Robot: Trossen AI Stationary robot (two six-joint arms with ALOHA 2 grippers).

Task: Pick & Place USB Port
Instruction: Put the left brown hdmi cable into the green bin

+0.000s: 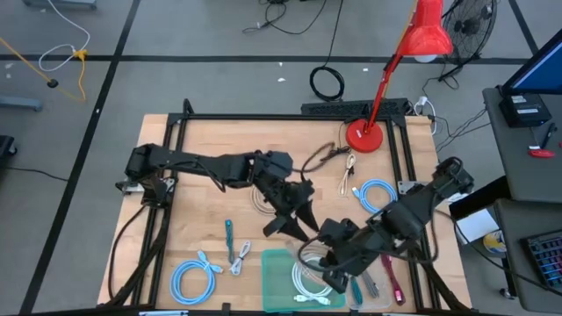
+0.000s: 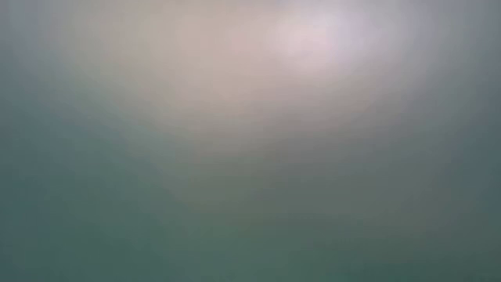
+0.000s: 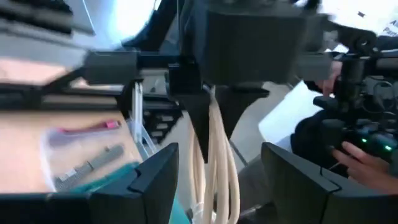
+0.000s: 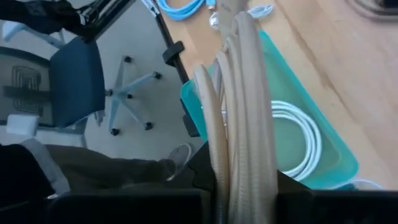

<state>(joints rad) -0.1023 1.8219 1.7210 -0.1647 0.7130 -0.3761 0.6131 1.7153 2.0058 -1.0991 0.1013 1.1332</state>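
Note:
A beige USB cable coil (image 4: 239,93) hangs in long loops above a teal tray (image 4: 329,146) at the table's near edge. A white cable coil (image 4: 305,134) lies inside that tray. My right gripper (image 1: 327,254) is shut on the beige coil. My left gripper (image 1: 297,224) stands open just to the left of it. In the left wrist view its fingers flank the hanging strands (image 3: 217,168) without touching them. The low view shows only blur. My right gripper pinches the bundled strands of the beige coil (image 4: 239,177) between its two fingers, several strands together. It comes slanting down from the table's right side. The loops hang slack below the fingers (image 3: 214,106), lifted clear of the table, over the teal tray (image 1: 279,263).
Blue cable coils lie at the near left (image 1: 193,279) and at the right (image 1: 376,193). A red desk lamp (image 1: 363,136) stands at the far right. A clear tray (image 1: 386,288) with small parts sits beside the teal one. Small tied cable bundles, one teal and one white, lie left of the teal tray.

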